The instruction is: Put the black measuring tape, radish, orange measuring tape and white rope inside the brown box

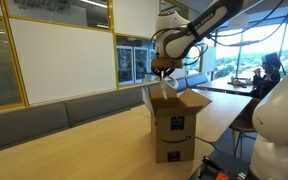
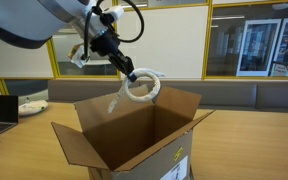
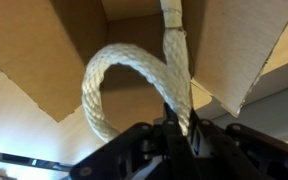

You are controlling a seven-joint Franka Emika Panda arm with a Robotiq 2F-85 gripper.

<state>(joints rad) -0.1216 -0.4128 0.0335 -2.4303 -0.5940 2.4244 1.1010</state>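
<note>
While your end effector [image 2: 127, 70] hangs over the open top of the brown box [image 2: 76, 140], it is clenched on the white rope [image 2: 144, 86], with the rope pinched between the fingertips. In that exterior view the rope curls into a tight loop just beside the fingers, and a loose end trails down from the loop toward the opening; you cannot tell whether its tip has passed below the rim. From the wrist view, the end effector [image 3: 179, 135] enters from the bottom edge. The rope [image 3: 102, 80] bends out to one side in a thick arc, and a straight strand runs up past the fingers to the top of the frame. Behind the rope you look straight down into the box [image 3: 39, 50], with cardboard flaps spread on either side. The box [image 1: 174, 122] stands upright on the wooden surface [image 1: 74, 140], all four top flaps folded outward, and a black curved logo [image 1: 174, 141] shows on its side. Seen from there, your end effector [image 1: 164, 68] sits directly above the opening, well clear of the flaps. The inside of the box is in shadow, so you cannot tell what lies on its floor. A grey bench [image 1: 84, 106] runs along the wall behind the surface.
</note>
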